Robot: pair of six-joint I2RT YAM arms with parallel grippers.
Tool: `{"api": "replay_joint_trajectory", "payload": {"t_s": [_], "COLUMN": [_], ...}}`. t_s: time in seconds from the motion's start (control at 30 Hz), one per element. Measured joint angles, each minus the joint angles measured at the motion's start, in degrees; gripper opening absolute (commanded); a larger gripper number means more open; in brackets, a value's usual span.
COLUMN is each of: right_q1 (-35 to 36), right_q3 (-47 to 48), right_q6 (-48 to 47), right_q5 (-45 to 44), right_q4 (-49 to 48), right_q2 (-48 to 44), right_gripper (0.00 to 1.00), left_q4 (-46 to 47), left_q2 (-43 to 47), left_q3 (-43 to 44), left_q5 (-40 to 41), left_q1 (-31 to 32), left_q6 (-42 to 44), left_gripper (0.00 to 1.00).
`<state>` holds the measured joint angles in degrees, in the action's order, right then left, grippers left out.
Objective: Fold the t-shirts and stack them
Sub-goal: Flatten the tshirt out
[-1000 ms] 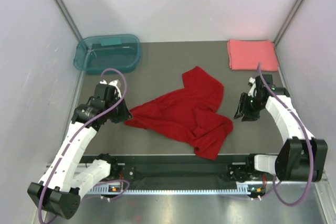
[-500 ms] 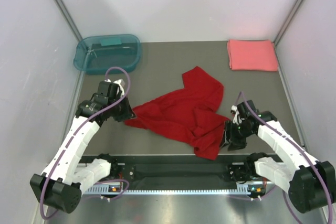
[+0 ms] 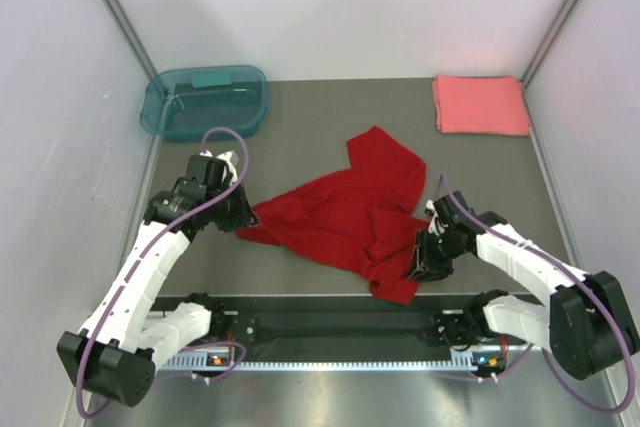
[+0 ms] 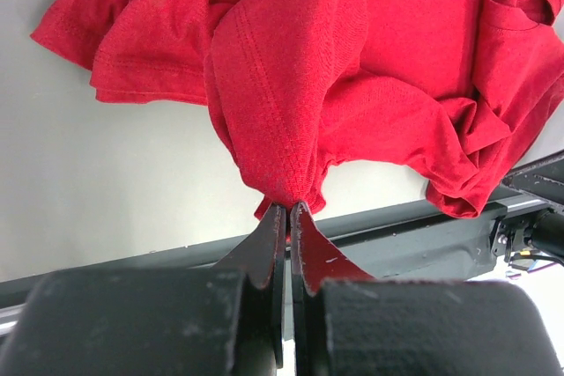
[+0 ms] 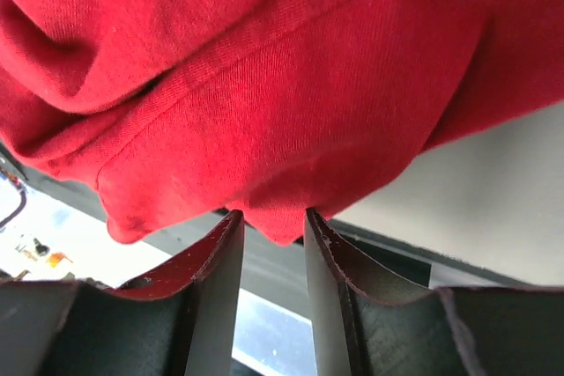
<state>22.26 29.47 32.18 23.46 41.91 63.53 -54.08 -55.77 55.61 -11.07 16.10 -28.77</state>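
Lying crumpled near the middle of the dark table (image 3: pixel 300 137), the deep red t-shirt (image 3: pixel 350 217) is observed unfolded. One part is spread toward the far side, and a bunched lobe reaches the near edge beside the black rail (image 3: pixel 350 330).

The left gripper (image 4: pixel 287 210) is noted at the shirt's left-hand corner. Its fingers are pressed almost together, and a pinch of red cloth is held between the tips, with stitched hem lines seen rising from the grip.

The right gripper (image 5: pixel 270 217) is found at the shirt's near right edge. Its fingers (image 5: pixel 216 253) are set apart, and a fold of the red cloth is seen at the gap between the tips; that fold is not clamped.

The coral-pink t-shirt (image 3: pixel 480 104) is recorded as a neat folded rectangle at the far right corner of the table, well apart from the red shirt and from both grippers.

A teal translucent tub (image 3: pixel 205 102) is located at the far left corner. What lies inside it cannot be made out.
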Motion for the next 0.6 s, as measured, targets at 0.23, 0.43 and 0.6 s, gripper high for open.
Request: {"api": "replay_joint_trajectory", "payload": {"t_s": [0.23,0.43,0.6], "right_q1": [1.0,2.9,3.7], "right_q3": [-2.7,-3.2,-0.8], "right_q6": [0.5,2.0,2.7], "right_q5": [-1.2,-2.0,-3.1], "right_q4": [-3.4,-4.4,-0.4], "right_q2": [1.7,2.3,-0.3], "right_gripper": [0.28,0.03,0.00], "left_q4": [0.0,0.0,0.0], "left_q2": [0.0,0.0,0.1], "left_q3": [0.0,0.0,0.0], "left_q5": [0.0,0.0,0.0], "left_q1": [0.0,0.0,0.0], "left_q6": [0.0,0.0,0.0], "left_gripper": [0.00,0.00,0.00]}}
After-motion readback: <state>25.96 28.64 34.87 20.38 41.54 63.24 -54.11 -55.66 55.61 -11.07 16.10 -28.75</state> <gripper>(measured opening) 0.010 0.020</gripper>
